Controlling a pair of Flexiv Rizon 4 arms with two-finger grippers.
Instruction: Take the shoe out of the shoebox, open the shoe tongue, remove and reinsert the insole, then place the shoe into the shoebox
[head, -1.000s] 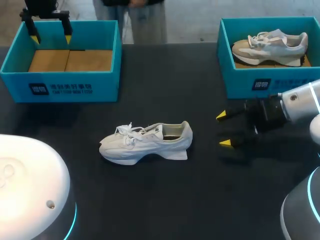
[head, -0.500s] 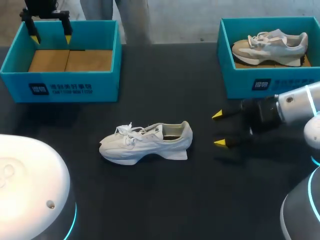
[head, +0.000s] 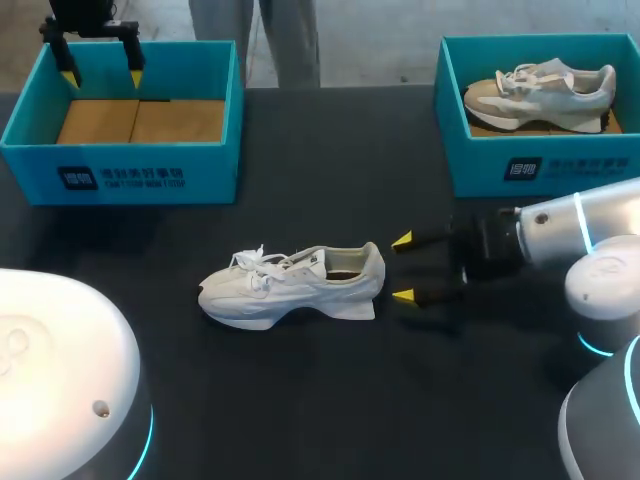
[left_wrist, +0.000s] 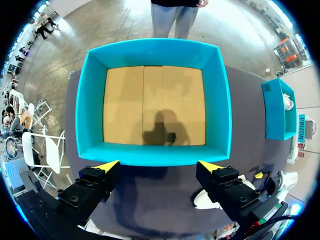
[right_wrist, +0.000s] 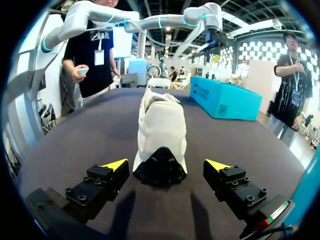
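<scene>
A white shoe stands on its sole on the dark table, toe to the left and heel to the right. My right gripper is open just off the heel, fingers pointing at it and not touching. In the right wrist view the shoe lies straight ahead of the open right gripper, heel nearest. My left gripper hangs open above the empty left shoebox. Its wrist view looks down past the left gripper into the shoebox with its bare cardboard floor.
A second blue shoebox at the back right holds a grey and white shoe. From the right wrist the left shoebox shows beyond the shoe. Round white robot bases sit at the front corners of the table.
My right arm has moved left across the table, bringing its open gripper up close to the shoe's heel. The left arm and the shoe have stayed put.
</scene>
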